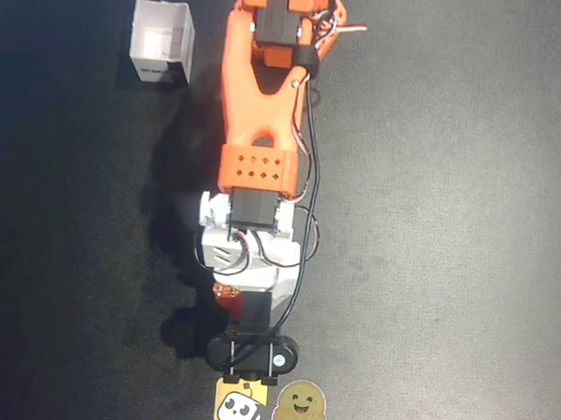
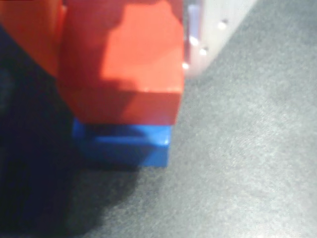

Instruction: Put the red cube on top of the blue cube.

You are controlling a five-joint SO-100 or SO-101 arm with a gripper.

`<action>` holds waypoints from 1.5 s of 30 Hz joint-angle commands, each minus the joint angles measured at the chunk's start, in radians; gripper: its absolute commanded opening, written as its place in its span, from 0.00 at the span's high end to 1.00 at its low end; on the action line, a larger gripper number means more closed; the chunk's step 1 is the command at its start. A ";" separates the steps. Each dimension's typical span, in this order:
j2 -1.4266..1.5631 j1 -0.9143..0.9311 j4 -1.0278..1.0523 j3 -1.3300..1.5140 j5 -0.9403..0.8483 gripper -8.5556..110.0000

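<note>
In the wrist view the red cube [image 2: 124, 74] sits between my gripper's [image 2: 121, 47] two fingers: the orange finger [image 2: 29, 29] on its left and the white finger [image 2: 210, 29] on its right. The gripper is shut on it. The cube's underside is right on top of the blue cube [image 2: 124, 146], about lined up with it. The blue cube stands on the dark table, and its front shows down to the table. In the overhead view the orange arm [image 1: 259, 124] reaches down the middle and hides both cubes. A small reddish bit [image 1: 226, 292] shows at the wrist's left, but I cannot tell what it is.
A white open box [image 1: 161, 42] stands at the top left of the overhead view, far from the gripper. Two stickers [image 1: 265, 407] lie at the bottom edge below the black wrist camera mount [image 1: 252, 352]. The dark table [image 1: 449, 228] spreads to both sides.
</note>
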 commanded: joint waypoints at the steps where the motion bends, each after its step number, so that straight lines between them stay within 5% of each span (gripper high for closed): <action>1: 0.095 -0.011 -0.018 -0.003 0.002 0.83; 45: 0.227 -0.046 -0.006 -0.002 0.020 0.76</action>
